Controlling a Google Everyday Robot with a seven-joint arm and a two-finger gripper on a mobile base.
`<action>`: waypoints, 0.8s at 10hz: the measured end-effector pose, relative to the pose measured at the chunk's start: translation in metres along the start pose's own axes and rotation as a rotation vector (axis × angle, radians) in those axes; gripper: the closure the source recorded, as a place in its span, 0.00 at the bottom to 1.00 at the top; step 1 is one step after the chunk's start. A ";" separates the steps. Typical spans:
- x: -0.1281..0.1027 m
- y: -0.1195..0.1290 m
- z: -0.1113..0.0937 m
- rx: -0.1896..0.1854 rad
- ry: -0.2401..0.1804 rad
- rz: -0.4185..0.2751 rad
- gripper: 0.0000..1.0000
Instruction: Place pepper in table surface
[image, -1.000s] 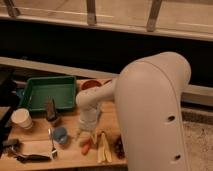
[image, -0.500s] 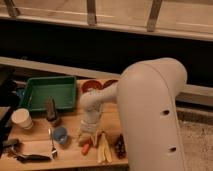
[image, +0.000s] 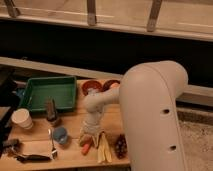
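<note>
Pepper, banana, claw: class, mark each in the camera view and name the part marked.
pepper (image: 87, 147), camera view, middle of its body.
banana (image: 103, 149), camera view, middle of the peel.
claw (image: 89, 136), camera view, tip, just above the pepper.

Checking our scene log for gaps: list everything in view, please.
pepper: 1, orange-red, front of table, under the gripper
banana: 1, pale yellow, beside the pepper
dark cluster: 1, perhaps grapes, beside the banana
tray: 1, green, back left in view
bowls: 2, reddish-brown, beside the tray
paper cup: 1, white, left edge
small cup: 1, blue, in front of the tray
table surface: 1, light-brown wood
arm: 1, white, right in view
gripper: 1, pale, low over the pepper
</note>
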 end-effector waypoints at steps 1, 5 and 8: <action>-0.001 -0.001 0.000 -0.001 -0.001 0.002 0.62; 0.000 0.000 -0.005 0.001 -0.014 -0.009 0.98; 0.003 0.003 -0.045 -0.004 -0.114 -0.013 1.00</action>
